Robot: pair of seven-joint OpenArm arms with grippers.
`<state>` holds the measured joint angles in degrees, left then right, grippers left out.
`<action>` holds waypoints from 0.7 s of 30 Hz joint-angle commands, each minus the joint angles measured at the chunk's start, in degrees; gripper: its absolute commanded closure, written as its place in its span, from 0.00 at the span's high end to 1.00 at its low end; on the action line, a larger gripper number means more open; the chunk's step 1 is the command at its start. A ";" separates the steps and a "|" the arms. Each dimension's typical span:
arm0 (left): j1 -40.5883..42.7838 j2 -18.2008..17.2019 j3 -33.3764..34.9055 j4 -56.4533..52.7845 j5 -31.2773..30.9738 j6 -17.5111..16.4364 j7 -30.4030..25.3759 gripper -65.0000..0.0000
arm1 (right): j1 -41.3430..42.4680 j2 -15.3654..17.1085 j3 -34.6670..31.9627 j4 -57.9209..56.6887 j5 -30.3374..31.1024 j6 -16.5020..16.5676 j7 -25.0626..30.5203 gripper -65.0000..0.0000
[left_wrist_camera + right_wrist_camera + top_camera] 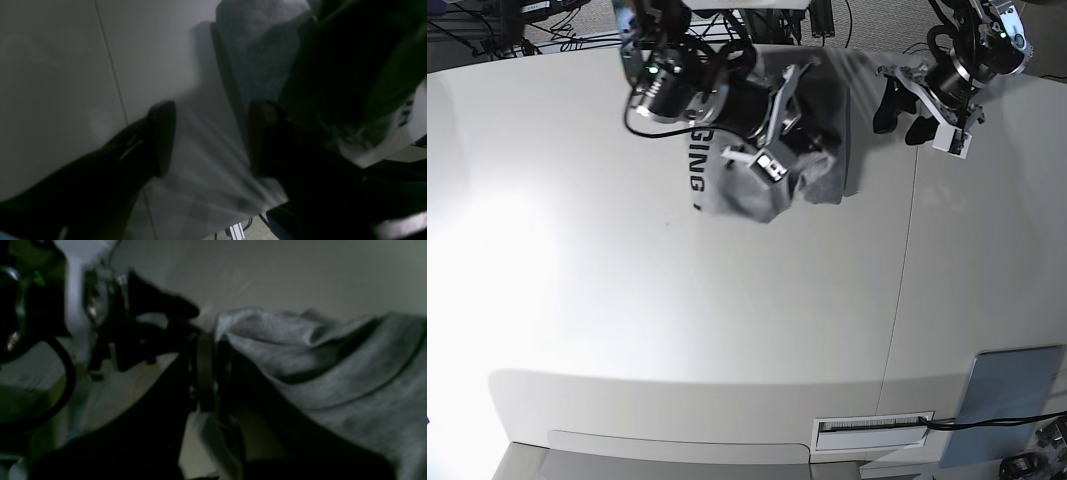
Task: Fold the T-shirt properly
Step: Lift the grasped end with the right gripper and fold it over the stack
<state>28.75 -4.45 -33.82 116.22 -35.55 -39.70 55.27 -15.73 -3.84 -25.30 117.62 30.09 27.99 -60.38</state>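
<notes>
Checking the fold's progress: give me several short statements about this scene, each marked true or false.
1. The right gripper is shut on the T-shirt. True.
2. The left gripper holds cloth. False: its fingers stand apart with nothing between them.
3. The T-shirt lies flat and spread out. False: it is bunched under the right arm.
4. Black lettering shows on the T-shirt. True.

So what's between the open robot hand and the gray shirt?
Nothing but bare white table. In the base view, the left gripper hangs open just beside the T-shirt edge; the left wrist view shows empty tabletop between its fingers.
</notes>
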 commanded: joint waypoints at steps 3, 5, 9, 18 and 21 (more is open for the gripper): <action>0.15 -0.33 -0.11 0.87 -1.07 -0.30 -1.22 0.54 | 1.18 -0.46 -1.86 -2.51 0.72 1.14 3.65 0.00; 0.15 -0.33 -0.11 0.87 -1.07 -0.30 -1.22 0.54 | 2.45 -0.46 -3.37 -4.07 -0.42 1.09 4.63 0.00; 0.15 -0.33 -0.11 0.87 -1.07 -0.30 -1.20 0.54 | 4.96 -0.46 -6.69 -5.66 -0.59 0.90 5.05 0.00; 0.15 -0.33 -0.11 0.87 -1.07 -0.30 -1.25 0.54 | 5.40 -0.46 -8.46 -5.68 -2.82 0.85 7.13 0.00; 0.15 -0.33 -0.11 0.87 -1.07 -0.30 -1.22 0.54 | 5.40 -0.46 -8.46 -5.68 -4.33 1.03 8.39 0.00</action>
<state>28.75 -4.45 -33.82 116.22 -35.55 -39.70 55.27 -10.81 -3.68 -33.61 111.07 24.64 28.51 -53.98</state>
